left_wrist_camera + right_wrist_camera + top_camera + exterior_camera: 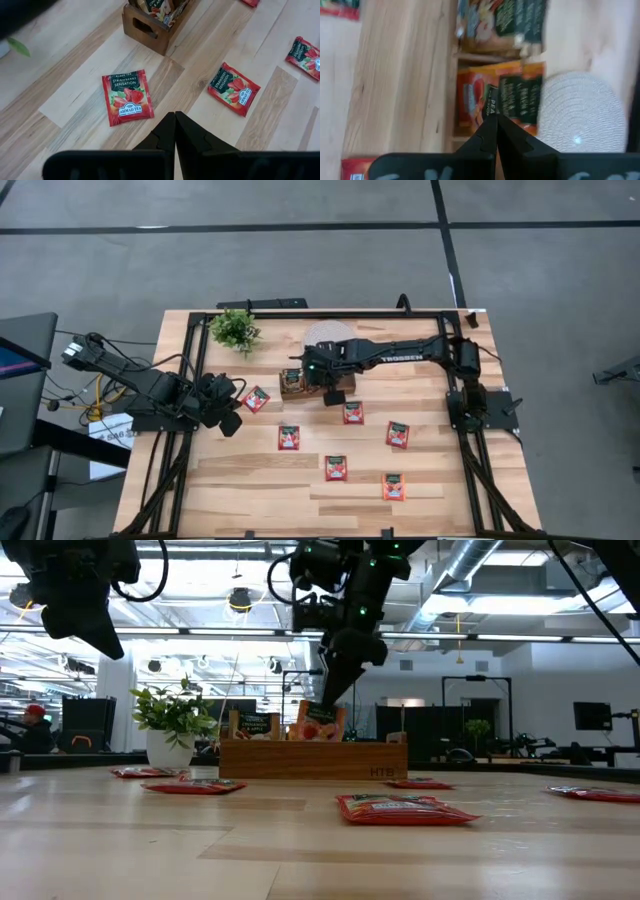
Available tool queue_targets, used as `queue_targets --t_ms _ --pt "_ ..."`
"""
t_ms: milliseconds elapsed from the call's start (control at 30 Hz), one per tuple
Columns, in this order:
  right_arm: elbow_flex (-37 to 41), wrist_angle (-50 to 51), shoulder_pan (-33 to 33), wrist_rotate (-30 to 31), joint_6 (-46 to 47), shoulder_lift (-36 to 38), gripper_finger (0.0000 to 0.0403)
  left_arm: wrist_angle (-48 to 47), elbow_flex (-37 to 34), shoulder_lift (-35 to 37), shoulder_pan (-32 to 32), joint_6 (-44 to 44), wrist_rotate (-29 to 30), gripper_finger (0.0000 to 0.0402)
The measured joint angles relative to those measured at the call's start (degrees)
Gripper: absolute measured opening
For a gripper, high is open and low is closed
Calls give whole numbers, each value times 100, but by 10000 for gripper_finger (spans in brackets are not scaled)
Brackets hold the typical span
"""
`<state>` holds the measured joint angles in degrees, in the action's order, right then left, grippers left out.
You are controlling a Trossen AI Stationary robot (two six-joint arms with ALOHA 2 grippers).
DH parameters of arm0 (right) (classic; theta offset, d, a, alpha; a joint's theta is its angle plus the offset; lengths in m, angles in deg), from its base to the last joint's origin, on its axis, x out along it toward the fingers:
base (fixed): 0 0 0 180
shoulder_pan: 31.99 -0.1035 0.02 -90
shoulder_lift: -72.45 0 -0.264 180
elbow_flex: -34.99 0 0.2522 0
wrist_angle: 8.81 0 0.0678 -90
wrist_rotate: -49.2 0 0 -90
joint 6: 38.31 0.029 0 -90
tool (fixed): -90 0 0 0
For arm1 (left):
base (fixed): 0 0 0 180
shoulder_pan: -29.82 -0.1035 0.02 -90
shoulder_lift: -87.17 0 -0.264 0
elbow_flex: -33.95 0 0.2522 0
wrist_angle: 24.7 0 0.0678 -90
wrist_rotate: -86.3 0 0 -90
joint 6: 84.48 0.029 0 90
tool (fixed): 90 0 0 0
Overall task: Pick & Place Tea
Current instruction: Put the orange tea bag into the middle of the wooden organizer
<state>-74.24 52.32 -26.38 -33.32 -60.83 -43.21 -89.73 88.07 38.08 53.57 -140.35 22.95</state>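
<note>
Several red tea sachets lie flat on the table, among them one (257, 399) beside my left gripper, one (352, 412) and one (336, 468). The brown wooden tray (293, 383) stands at the table's middle with sachets (255, 725) upright in it. My right gripper (308, 378) reaches down over the tray, shut on an orange sachet (515, 100). My left gripper (175, 120) hangs shut above the table's left side, over bare wood next to a red sachet (127, 97), and holds nothing. My right gripper pinches the orange sachet's upper edge (492, 102) between its two fingertips. The fingers come steeply from above, slanting in from the table's right. The sachet stands tilted below them (318, 722), its lower part inside a compartment of the tray (312, 760).
A small potted plant (235, 330) stands at the far left, a round white disc (328, 335) lies just behind the tray. More sachets (398, 434) (393, 487) lie toward the near right. Bare wood lies along the near edge.
</note>
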Motion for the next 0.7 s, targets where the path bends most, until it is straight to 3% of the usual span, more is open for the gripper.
queue_targets --t_ms 567,700 --pt "36 -224 -32 15 -194 -4 1 1 0 0 0 3 -3 0" --pt "36 -230 -22 3 -293 -4 18 0 0 0 0 4 -4 0"
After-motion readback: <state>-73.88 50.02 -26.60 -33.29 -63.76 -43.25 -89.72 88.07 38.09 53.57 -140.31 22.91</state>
